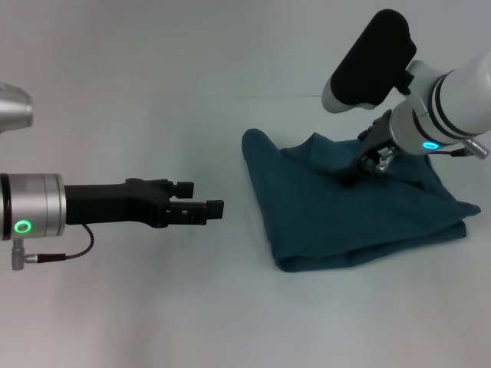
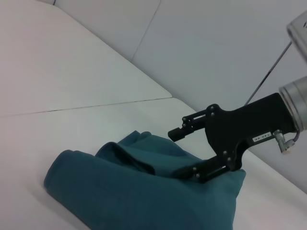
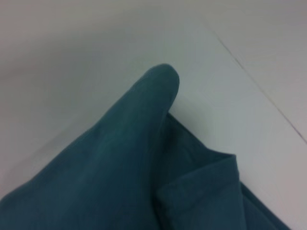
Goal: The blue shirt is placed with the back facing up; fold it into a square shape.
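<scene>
The shirt [image 2: 144,191] lies bunched in folds across the lower middle of the frame on a white table [image 2: 62,81]. The right gripper [image 2: 184,153] reaches in from the right, its black body at centre right. Its fingers are spread: the upper one is clear above the cloth, the lower one hovers just over the shirt's top fold.
</scene>
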### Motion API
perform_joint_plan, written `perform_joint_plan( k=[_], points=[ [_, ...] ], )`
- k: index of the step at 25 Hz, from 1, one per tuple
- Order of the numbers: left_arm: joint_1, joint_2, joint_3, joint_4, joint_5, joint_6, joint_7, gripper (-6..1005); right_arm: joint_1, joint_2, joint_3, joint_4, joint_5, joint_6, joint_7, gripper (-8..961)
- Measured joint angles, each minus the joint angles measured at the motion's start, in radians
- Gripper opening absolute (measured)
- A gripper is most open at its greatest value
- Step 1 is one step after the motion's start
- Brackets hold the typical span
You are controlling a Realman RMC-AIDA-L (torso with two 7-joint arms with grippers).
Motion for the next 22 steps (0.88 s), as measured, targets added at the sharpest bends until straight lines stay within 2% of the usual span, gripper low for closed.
perform_joint_plan(
  k=[3, 12, 17, 22],
  points=[
    [0.0, 0.0, 0.0, 0.0, -0.003, 0.0, 0.0, 921, 0.002, 0.001, -0.011, 0.017, -0.001, 0.007, 0.0, 779],
    [0.006, -0.003, 0.0, -0.001, -0.006, 0.0, 0.001, 921, 0.011, 0.002, -0.06, 0.079, 0.002, 0.122, 0.037, 677],
    [0.007, -0.003, 0.0, -0.001, -0.007, 0.0, 0.001, 921, 0.018, 0.003, -0.061, 0.103, 0.018, 0.137, 0.034, 621],
    [0.007, -0.005, 0.0, -0.002, -0.007, -0.01, 0.002, 920, 0.016, 0.001, -0.06, 0.109, 0.025, 0.149, 0.037, 369]
  ],
)
